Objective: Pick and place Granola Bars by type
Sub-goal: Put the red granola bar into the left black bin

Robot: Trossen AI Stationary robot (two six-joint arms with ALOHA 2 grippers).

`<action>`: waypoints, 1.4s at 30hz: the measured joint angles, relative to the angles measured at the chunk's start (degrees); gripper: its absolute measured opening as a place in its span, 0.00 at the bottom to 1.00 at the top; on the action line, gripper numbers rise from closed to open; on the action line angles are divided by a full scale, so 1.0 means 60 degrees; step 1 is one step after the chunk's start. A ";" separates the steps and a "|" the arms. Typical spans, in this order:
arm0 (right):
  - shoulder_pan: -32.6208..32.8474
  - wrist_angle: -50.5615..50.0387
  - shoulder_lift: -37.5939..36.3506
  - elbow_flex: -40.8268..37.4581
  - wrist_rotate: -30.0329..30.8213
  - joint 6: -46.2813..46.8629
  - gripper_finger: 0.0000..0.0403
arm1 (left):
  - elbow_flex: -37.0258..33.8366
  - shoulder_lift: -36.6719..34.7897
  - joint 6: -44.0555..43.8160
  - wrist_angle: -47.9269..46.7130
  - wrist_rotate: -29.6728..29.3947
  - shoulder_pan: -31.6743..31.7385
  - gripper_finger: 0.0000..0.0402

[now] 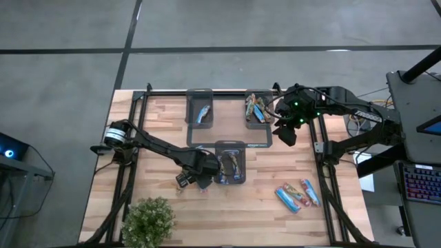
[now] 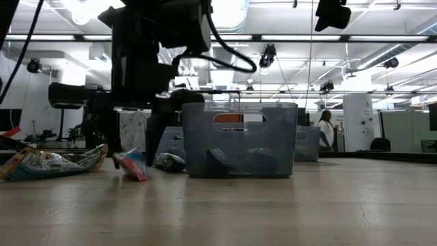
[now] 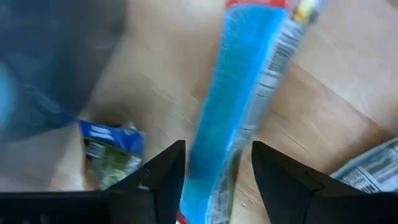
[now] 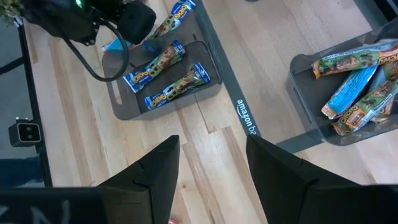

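My left gripper (image 1: pixel 195 178) stands low beside the left wall of the near centre tray (image 1: pixel 231 145), part open around a light-blue granola bar (image 3: pixel 249 93) with a red end. That bar shows tilted in the low view (image 2: pixel 133 164). The centre tray holds two dark-blue bars (image 4: pixel 165 62). My right gripper (image 1: pixel 284 132) is open and empty, above the table beside the far right tray (image 4: pixel 305 68), which holds several green-brown and light-blue bars (image 4: pixel 357 81). The far left tray (image 1: pixel 200 96) holds one bar (image 1: pixel 202 114). My left gripper has the light-blue bar between its two fingers (image 3: pixel 165 180), beside the bar's two long edges near one end (image 3: pixel 214 186). The fingers come from above and lie along the bar. The bar is tilted; whether its lower end (image 2: pixel 140 176) touches the table I cannot tell.
Three loose bars (image 1: pixel 296 195) lie on the table at the near right. A dark-blue and green bar (image 3: pixel 112 155) lies on the wood beside my left gripper. A potted plant (image 1: pixel 148 220) stands at the near left. Black frame rails run along both table sides.
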 joint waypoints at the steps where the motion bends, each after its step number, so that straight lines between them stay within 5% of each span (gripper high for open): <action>1: 0.0000 -0.0001 0.0000 0.0000 0.0000 0.0040 0.44 | -0.0006 0.0016 0.0006 -0.0035 -0.0003 0.0000 0.42; 16: 0.0000 -0.0011 0.0000 0.0000 0.0000 0.0106 0.44 | -0.0513 0.0001 -0.0008 0.0323 0.0033 0.0007 0.41; 30: 0.0000 -0.0010 0.0000 0.0000 0.0002 0.0113 0.44 | -0.0364 0.0001 -0.0477 0.0146 0.0106 -0.0002 0.18; 42: 0.0000 -0.0007 0.0000 -0.0003 0.0006 0.0075 0.44 | 0.0375 -0.0010 -0.0887 -0.0611 -0.0154 0.0007 0.14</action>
